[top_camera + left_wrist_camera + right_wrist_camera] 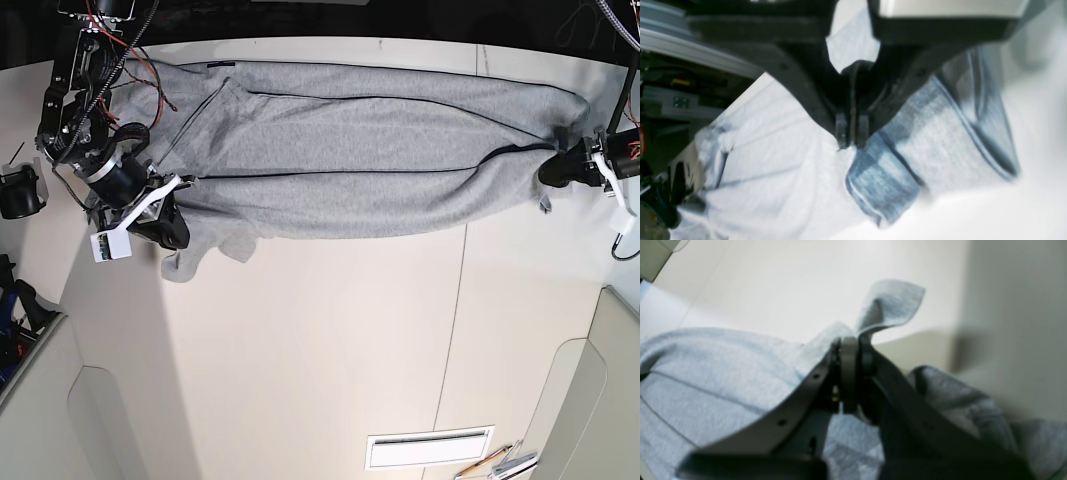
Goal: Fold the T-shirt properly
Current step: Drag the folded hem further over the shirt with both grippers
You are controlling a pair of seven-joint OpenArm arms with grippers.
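Left pincer (546, 176) and right pincer (183, 241) both clamped on the T-shirt (350, 130), stretched across the tabletop (330, 340), top of the base view. Long edge looks partly folded over; I'd say early-to-mid job, flattening and final folds left.

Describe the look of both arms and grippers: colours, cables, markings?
Both arms are mostly black, with white parts near the grippers. Left gripper: black tapering fingers, grey tips. Right gripper: black too. Red and black cables loop along the right arm. No markings I can read.
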